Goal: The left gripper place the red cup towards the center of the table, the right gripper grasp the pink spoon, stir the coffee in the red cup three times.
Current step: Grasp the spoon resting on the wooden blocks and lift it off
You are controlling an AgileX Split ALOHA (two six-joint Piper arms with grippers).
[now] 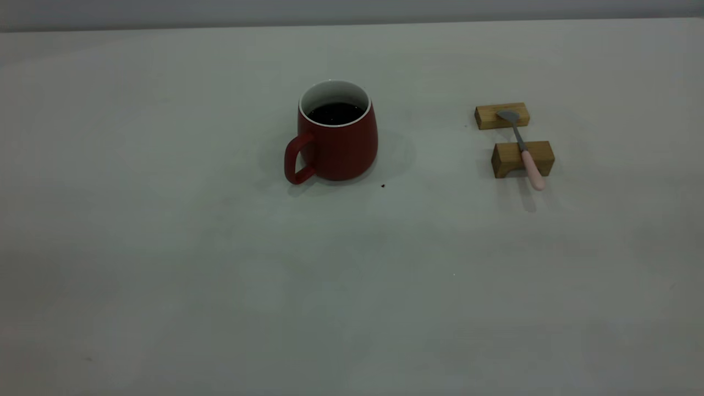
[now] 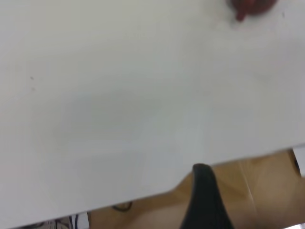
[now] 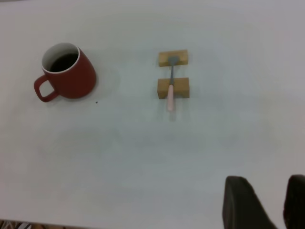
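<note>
So the table (image 1: 165,247) takes up basically everything here, a big pale grey-white surface, and in the left wrist view its edge shows with some tan wooden floor (image 2: 267,186) beyond it. Next biggest is the red cup (image 1: 338,137), sitting upright roughly mid-table in the exterior view, handle sticking out toward that view's left and a bit toward the camera, nothing touching it. Inside there's the coffee (image 1: 336,113), a dark disc against the white walls, filling it partway. The left gripper (image 2: 206,200) only shows up as one dark finger in its own wrist view, hanging out past the table edge and well apart from the cup, which is just a red blur at the far corner there; honestly can't tell if it's spread or closed from that. The right gripper (image 3: 267,202) is hovering over the table near its edge, two dark fingers with a clear gap between them, so it's spread apart and holding nothing, well away from everything. Then off to the cup's right there are two wooden blocks (image 1: 522,158), one behind the other with a gap between. The pink spoon (image 1: 522,148) lies bridged across them, grey bowl resting on the far block, pink handle poking out past the near block toward the camera. Last, a tiny dark speck (image 1: 383,186) on the table just beside the cup's base.
</note>
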